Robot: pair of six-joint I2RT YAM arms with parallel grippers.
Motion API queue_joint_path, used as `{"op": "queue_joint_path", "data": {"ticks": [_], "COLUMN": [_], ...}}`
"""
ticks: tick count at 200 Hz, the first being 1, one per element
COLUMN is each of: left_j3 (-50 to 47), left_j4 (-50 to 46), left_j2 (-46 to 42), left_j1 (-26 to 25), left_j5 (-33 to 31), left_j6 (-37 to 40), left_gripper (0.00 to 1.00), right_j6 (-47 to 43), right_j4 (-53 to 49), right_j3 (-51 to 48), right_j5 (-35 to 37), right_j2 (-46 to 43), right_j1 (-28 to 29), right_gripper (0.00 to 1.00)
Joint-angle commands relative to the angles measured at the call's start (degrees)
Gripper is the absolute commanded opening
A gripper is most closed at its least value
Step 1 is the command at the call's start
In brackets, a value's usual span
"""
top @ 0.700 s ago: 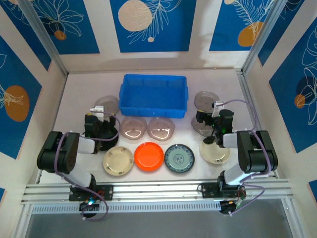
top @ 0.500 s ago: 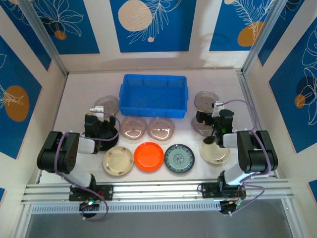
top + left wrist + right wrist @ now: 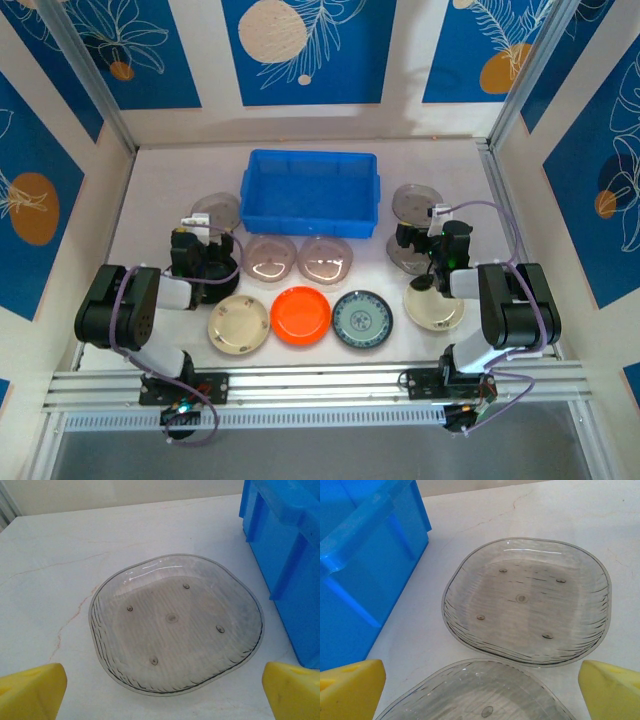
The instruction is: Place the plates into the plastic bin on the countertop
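Note:
The blue plastic bin (image 3: 310, 192) stands empty at the back of the white countertop (image 3: 150, 200). Smoky-grey plates lie left of it (image 3: 215, 212), in front of it (image 3: 270, 257) (image 3: 326, 259) and to its right (image 3: 415, 200). In the front row lie a cream plate (image 3: 238, 323), an orange plate (image 3: 301, 313), a teal plate (image 3: 362, 318) and a second cream plate (image 3: 433, 305). My left gripper (image 3: 162, 695) is open just short of a grey plate (image 3: 175, 622). Open too, my right gripper (image 3: 480, 690) hovers over a near grey plate (image 3: 470, 700), with another (image 3: 527, 600) beyond. The black plate is hidden.
The bin wall (image 3: 290, 555) rises close on the right of the left gripper, and the same bin (image 3: 360, 555) stands on the left of the right gripper. White walls and an aluminium rail (image 3: 320, 380) enclose the countertop.

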Motion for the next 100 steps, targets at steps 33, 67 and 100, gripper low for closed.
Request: {"op": "queue_joint_path", "data": {"ticks": [33, 67, 100], "left_j3": [0.71, 5.37, 8.6], "left_j4": [-0.51, -17.61, -25.19], "left_j2": [-1.83, -11.54, -17.33], "left_j1": [0.8, 0.38, 0.2], "left_j5": [1.42, -3.58, -6.45], "left_j6": [1.07, 0.02, -3.63], "left_gripper": [1.0, 1.0, 1.0], "right_j6": [-0.71, 0.4, 5.23], "right_j4": [-2.4, -22.37, -27.38], "right_j3": [1.85, 10.5, 11.55], "right_j5": [1.01, 8.54, 15.34], "right_j2": [-2.0, -9.66, -14.33], "right_j1": [0.19, 2.04, 3.8], "right_gripper": [0.99, 0.99, 0.99]}}
